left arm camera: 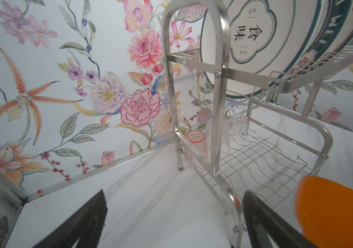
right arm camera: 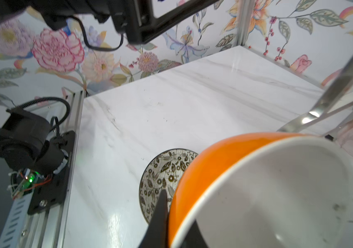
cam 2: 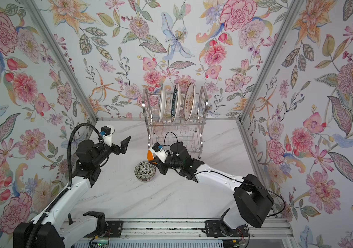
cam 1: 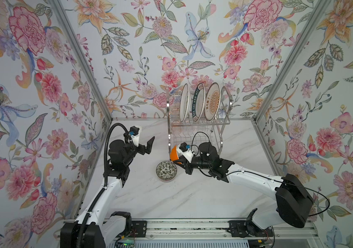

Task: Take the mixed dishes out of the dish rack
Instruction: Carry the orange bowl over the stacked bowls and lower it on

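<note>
The dish rack (cam 1: 168, 128) stands on the desk (cam 1: 149, 199) just behind the right hand (cam 1: 180, 162), with three plates (cam 1: 199, 103) upright on its upper tier. That hand pinches the rim of the tilted orange bowl (cam 1: 174, 155); the patterned bowl (cam 1: 166, 171) sits on the desk just beside it. The left hand (cam 1: 144, 142) hangs spread and empty, facing the rack.

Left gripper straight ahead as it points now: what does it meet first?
Probably the dish rack, at its near side frame; the open left gripper aims at it. The orange bowl sits beside that line, depth unclear.

Three plates (cam 1: 198, 103), one orange bowl (cam 1: 174, 155), one patterned bowl (cam 1: 166, 171), three tumblers (left arm camera: 238, 124), one rack (cam 1: 200, 124).
</note>
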`<state>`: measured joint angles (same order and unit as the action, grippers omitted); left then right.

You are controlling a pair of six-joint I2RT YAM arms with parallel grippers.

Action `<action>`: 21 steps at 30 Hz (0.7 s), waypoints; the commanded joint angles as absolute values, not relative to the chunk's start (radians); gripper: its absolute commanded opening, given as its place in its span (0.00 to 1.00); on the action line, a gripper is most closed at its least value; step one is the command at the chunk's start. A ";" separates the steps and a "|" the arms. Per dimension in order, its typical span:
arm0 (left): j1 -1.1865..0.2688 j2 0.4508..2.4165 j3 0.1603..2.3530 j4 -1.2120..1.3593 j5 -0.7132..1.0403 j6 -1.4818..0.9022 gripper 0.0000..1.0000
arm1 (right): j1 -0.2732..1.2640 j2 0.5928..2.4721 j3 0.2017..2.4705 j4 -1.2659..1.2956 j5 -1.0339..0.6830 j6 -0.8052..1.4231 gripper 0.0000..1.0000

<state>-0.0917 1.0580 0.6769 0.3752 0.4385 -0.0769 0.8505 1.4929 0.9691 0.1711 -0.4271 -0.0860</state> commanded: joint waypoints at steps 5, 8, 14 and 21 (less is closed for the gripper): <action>-0.021 1.067 0.671 0.346 0.358 -0.136 0.99 | 0.958 1.624 1.210 -0.253 -0.224 -0.290 0.00; 0.000 1.074 0.663 0.336 0.342 -0.149 0.99 | 0.978 1.685 1.277 -0.312 -0.212 -0.283 0.00; 0.005 1.088 0.644 0.330 0.302 -0.153 0.99 | 1.022 1.815 1.436 -0.457 -0.153 -0.278 0.00; 0.006 1.091 0.629 0.343 0.304 -0.148 0.99 | 1.066 1.922 1.570 -0.576 -0.098 -0.282 0.00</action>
